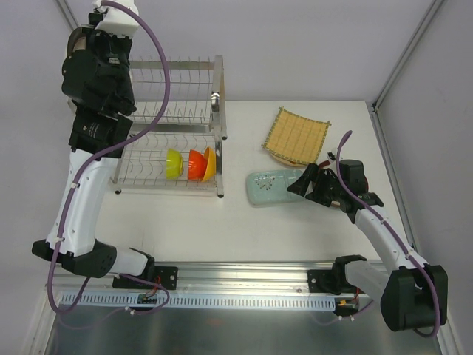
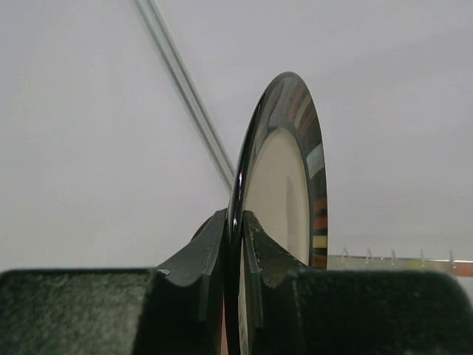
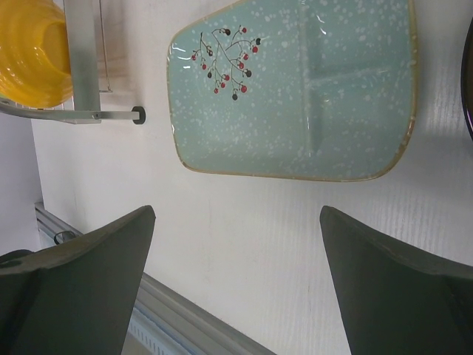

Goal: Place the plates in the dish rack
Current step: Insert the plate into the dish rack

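Observation:
My left gripper (image 2: 236, 222) is shut on the rim of a dark-rimmed cream plate (image 2: 284, 185), held upright on edge. In the top view it is raised high (image 1: 80, 46) above the back left of the dish rack (image 1: 170, 126), a two-tier silver wire rack. The pale teal rectangular dish (image 3: 295, 89) with a red berry sprig lies flat on the table (image 1: 272, 186). My right gripper (image 3: 236, 214) is open and empty, just off the dish's near right end (image 1: 299, 185). The yellow woven square plate (image 1: 297, 134) lies behind it.
Green (image 1: 174, 163), orange (image 1: 194, 164) and yellow (image 1: 211, 164) bowls stand in the rack's lower tier. The yellow bowl (image 3: 29, 52) and a rack foot (image 3: 137, 115) show in the right wrist view. A beige rim (image 1: 277, 157) shows under the woven plate. Enclosure walls surround the table.

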Robot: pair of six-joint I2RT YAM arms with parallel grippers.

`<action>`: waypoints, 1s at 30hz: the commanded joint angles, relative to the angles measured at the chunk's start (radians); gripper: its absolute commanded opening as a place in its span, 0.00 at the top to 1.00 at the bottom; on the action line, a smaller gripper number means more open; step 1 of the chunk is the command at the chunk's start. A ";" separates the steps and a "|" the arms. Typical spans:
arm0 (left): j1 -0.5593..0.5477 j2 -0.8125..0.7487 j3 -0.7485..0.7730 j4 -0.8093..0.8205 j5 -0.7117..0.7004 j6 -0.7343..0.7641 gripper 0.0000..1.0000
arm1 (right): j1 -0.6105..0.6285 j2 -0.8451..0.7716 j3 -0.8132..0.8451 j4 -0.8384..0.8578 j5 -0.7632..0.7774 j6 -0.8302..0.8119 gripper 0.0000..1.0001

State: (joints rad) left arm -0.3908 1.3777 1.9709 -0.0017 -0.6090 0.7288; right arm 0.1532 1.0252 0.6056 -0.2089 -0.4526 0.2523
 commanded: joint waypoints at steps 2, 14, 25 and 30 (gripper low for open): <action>0.056 -0.060 0.002 0.082 0.064 -0.050 1.00 | 0.005 0.003 0.033 -0.004 -0.014 -0.019 0.00; 0.233 -0.097 -0.130 0.008 0.241 -0.213 1.00 | 0.003 0.012 0.026 0.025 -0.043 -0.008 0.00; 0.291 -0.118 -0.195 -0.024 0.316 -0.284 1.00 | 0.006 0.013 0.025 0.023 -0.044 -0.008 0.00; 0.296 -0.124 -0.196 -0.027 0.334 -0.284 1.00 | 0.005 0.013 0.025 0.025 -0.044 -0.010 0.00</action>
State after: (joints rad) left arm -0.1028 1.3319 1.7508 -0.2005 -0.3115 0.4603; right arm 0.1532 1.0374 0.6056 -0.2131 -0.4793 0.2516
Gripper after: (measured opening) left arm 0.101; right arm 0.994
